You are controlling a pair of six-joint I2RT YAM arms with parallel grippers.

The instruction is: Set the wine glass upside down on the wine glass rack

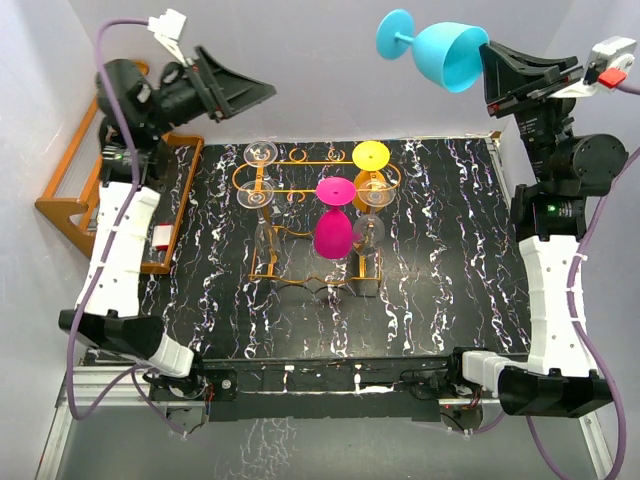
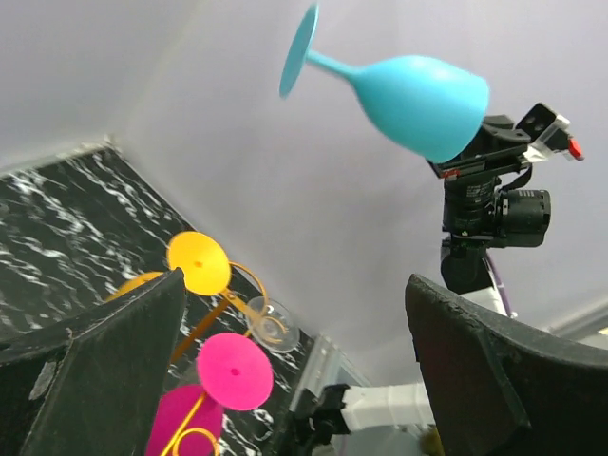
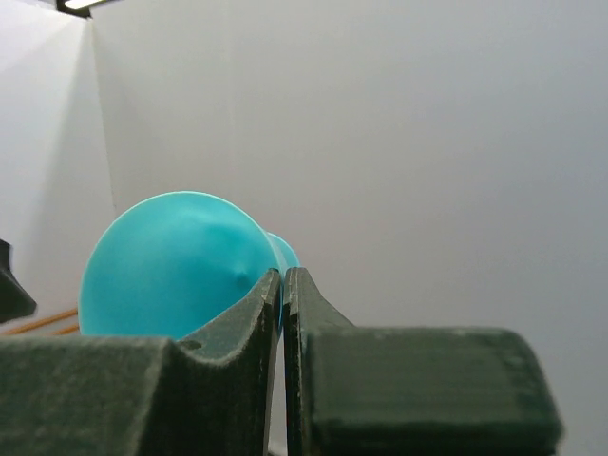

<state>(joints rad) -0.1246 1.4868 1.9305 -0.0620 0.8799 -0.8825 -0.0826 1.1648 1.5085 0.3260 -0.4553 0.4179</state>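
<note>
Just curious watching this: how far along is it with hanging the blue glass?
The pink glass and yellow glass already hang on the rack. The right gripper pinches the blue glass by its rim, sideways, high above the table. Left: flip it and slot it in.

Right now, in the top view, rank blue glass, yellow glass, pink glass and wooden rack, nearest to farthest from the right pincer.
1. Blue glass, in the right pincer.
2. Yellow glass, wire rack's right.
3. Pink glass, wire rack's middle.
4. Wooden rack, far left.
</note>
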